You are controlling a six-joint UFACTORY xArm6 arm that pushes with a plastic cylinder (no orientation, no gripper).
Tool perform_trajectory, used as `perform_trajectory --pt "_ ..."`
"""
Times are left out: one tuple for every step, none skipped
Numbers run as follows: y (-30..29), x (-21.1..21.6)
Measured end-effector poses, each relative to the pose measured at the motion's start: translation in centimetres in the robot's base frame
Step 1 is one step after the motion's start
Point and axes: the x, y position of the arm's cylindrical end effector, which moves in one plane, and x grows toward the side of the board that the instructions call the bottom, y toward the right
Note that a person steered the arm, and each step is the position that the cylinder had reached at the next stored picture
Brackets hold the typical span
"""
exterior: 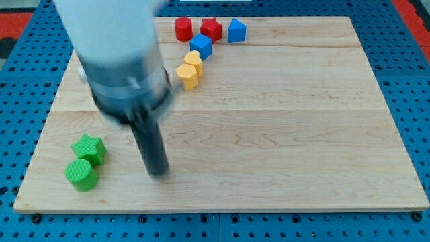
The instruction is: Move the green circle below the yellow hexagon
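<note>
Green circle (82, 174) sits close to the board's bottom-left corner, touching or nearly touching the green star (89, 148) just above it toward the view's top. Target, the yellow hexagon (188, 76), lies well apart near the top edge, left of centre, with a second yellow block (193, 60) against its upper side and a blue block (201, 46) beyond that; red circle (183, 29), another red block (211, 29) and a second blue block (236, 30) line the top edge. My tip (158, 173) is a bare rod, nothing to open or close, holding nothing; it rests on the wood to the view's right of the circle, near but apart, at about the same height. Risks, as judgement: from this side a push would drive the circle toward the left edge, which is close, and off the board (302, 134). Tip needs to pass round to the circle's lower-left, where room against the bottom edge is tight. A push up-right could catch the star and drag it along. A round block may roll off the rod mid-push. Overshoot near the hexagon would disturb the yellow-blue chain. Open room: the centre and whole right half of the board are bare, so the path below the hexagon is unobstructed.
</note>
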Motion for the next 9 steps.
perform_trajectory --pt "-9.1 1.9" --pt "-19.5 1.4" --pt "-12.7 -1.5" --pt "-6.9 -4.4" --pt "-1.1 -8.9" --pt "0.9 -14.2" --pt "2.1 -12.6" --pt "6.0 -12.9" --pt "4.9 -14.4"
